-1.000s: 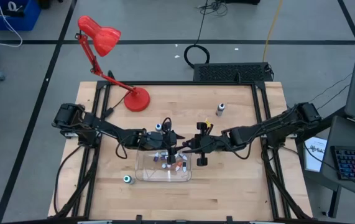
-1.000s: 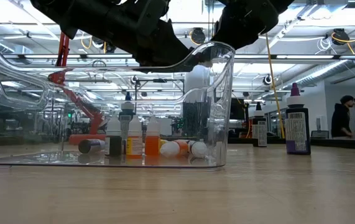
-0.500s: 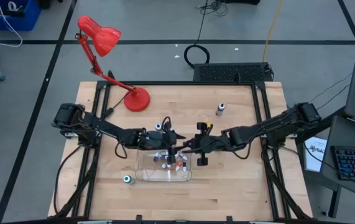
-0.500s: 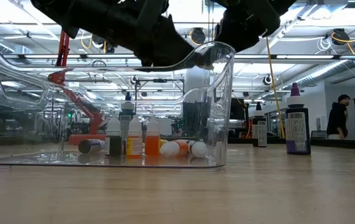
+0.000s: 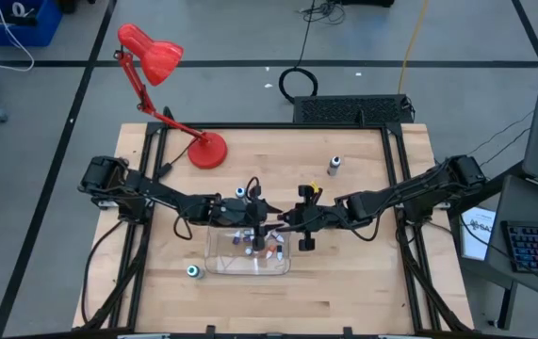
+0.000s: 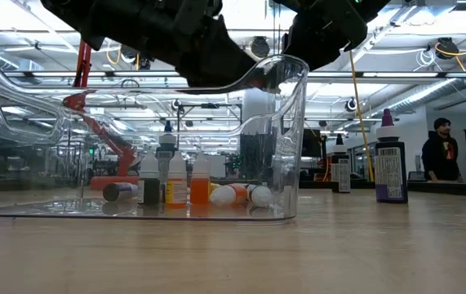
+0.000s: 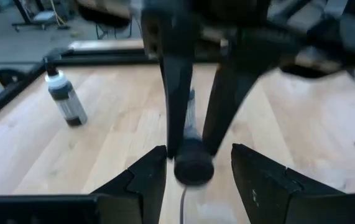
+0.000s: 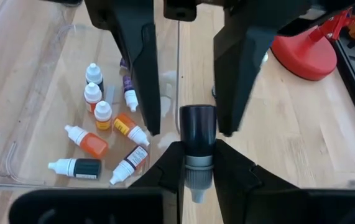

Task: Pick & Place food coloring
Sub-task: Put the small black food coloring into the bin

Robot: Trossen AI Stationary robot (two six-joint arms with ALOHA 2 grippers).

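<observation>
I cannot read any text from here. The purple bottle on the desk has a label with small print, but the letters are too small for me to read.

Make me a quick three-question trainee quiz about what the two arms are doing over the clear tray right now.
1. True or false: the right tool is shut on a small dark dropper bottle.
2. Multiple choice: the clear rectangular plastic tray holds: A) several small dropper bottles; B) nothing; C) a keyboard.
3. Fill in: the left tool, with a finger on each side of that dark bottle, is ____ (open or shut).

Key: 1 true; 2 A; 3 open.
</observation>
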